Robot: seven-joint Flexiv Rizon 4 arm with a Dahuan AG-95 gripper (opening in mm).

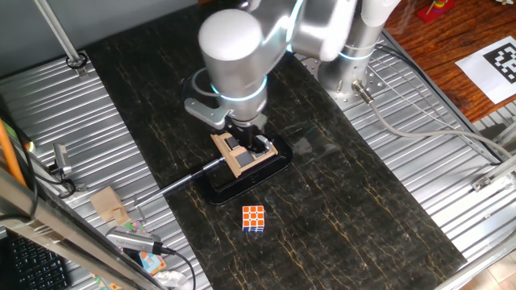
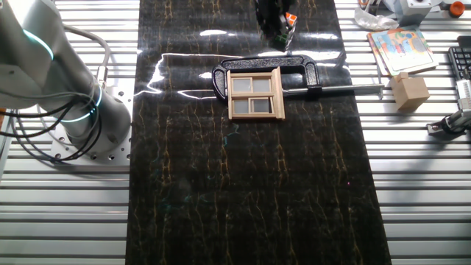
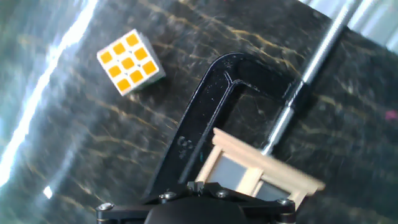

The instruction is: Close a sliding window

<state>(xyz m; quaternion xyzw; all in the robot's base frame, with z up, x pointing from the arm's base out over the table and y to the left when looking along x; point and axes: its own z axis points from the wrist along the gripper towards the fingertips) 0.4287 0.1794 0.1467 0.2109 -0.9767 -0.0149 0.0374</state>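
The sliding window is a small light-tan wooden frame with dark grey panes, standing on a black clamp base mid-table. It also shows in the other fixed view and at the bottom of the hand view. My gripper hangs just above the window's far side in one fixed view. In the hand view its fingertips sit together at the bottom edge, holding nothing. How far the sash is slid cannot be told.
An orange-and-white puzzle cube lies in front of the window, also in the hand view. The clamp's metal screw rod sticks out sideways. A wooden block, cards and cables lie on the ribbed metal beside the dark mat.
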